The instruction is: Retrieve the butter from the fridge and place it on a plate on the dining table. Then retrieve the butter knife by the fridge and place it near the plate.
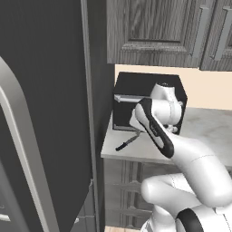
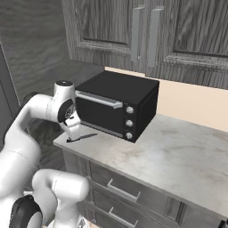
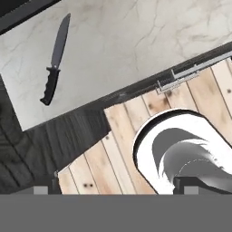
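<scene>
The butter knife (image 1: pixel 126 143) (image 2: pixel 81 137) (image 3: pixel 55 59) lies flat near the left end of the stone worktop (image 2: pixel 178 151), its black handle toward the front edge and its grey blade pointing at the oven. My gripper (image 2: pixel 73 132) hangs higher than the knife and in front of it, out past the worktop's front edge, apart from it. Its fingertips stand wide apart at the bottom of the hand view, with nothing between them. The dark grey fridge (image 1: pixel 45 113) with its pale curved handle (image 1: pixel 20 131) rises right beside the worktop's left end. Butter, plate and dining table are out of view.
A black toaster oven (image 2: pixel 118 104) (image 1: pixel 174 84) stands on the worktop just behind the knife. Dark wooden wall cabinets (image 2: pixel 156 31) hang above, and drawers (image 2: pixel 120 191) sit below. The hand view shows wooden floor (image 3: pixel 122 136) past the worktop's edge.
</scene>
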